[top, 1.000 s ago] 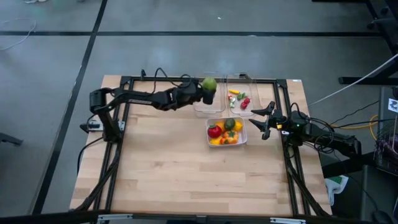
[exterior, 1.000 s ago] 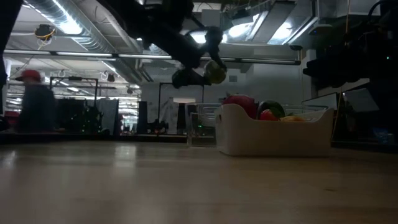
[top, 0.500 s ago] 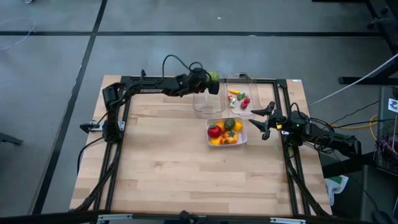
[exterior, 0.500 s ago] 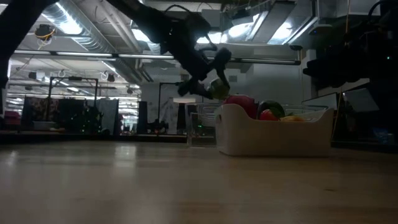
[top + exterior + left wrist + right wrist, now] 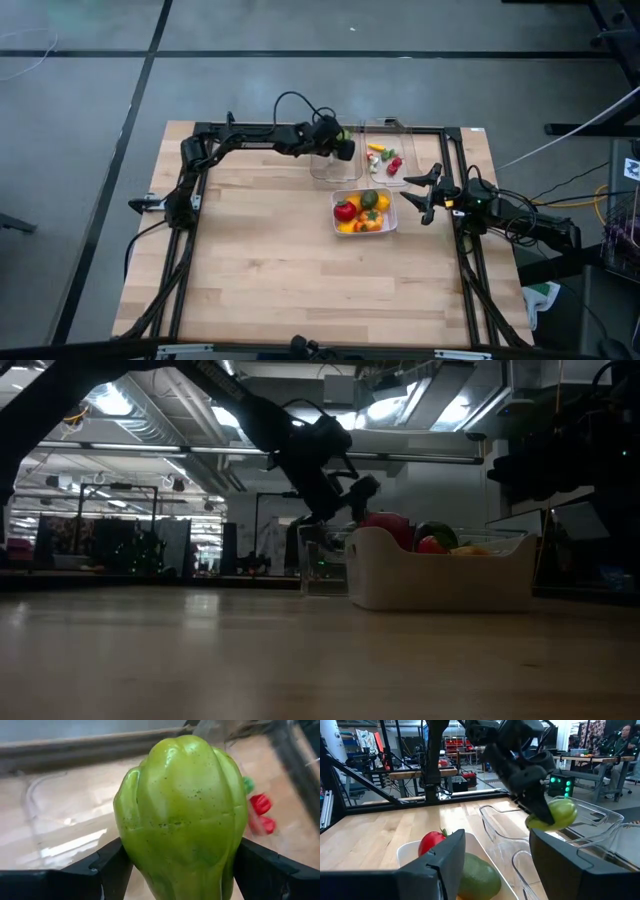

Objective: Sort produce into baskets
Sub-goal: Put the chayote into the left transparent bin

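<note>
While the left gripper (image 5: 341, 146), fingers clamped on the green ribbed vegetable (image 5: 182, 815), hangs over the empty clear basket (image 5: 331, 165) at the tabletop's far edge, lowering before release avoids bounce; the right gripper (image 5: 425, 195) waits half-open, empty.

Robotics lab or workshop, exposed ceiling ducts (image 5: 150, 415), workbenches (image 5: 420, 772), equipment racks (image 5: 465, 745)

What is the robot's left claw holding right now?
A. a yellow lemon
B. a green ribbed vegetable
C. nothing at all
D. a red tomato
B. The left wrist view shows the left gripper with a finger on each side of a green ribbed vegetable; the right wrist view shows it held over a clear tub.
</note>
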Motion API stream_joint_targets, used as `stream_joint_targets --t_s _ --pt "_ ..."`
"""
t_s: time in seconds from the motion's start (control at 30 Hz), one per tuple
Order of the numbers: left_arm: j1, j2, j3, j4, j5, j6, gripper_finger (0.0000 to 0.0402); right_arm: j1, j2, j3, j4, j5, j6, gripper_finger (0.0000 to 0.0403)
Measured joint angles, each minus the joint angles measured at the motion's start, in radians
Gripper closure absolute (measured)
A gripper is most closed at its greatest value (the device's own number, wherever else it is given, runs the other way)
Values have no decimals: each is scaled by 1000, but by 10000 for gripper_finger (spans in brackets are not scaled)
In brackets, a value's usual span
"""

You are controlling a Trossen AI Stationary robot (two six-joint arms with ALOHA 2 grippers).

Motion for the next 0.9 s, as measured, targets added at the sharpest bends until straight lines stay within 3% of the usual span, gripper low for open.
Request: stream_joint_targets --t_s 0.6,0.9 --pt "-3 -1 1 -159 -41 8 117 0 0 0 0 0 0 185" --pt "-3 -1 1 -127 -48 36 117 0 0 0 0 0 0 185"
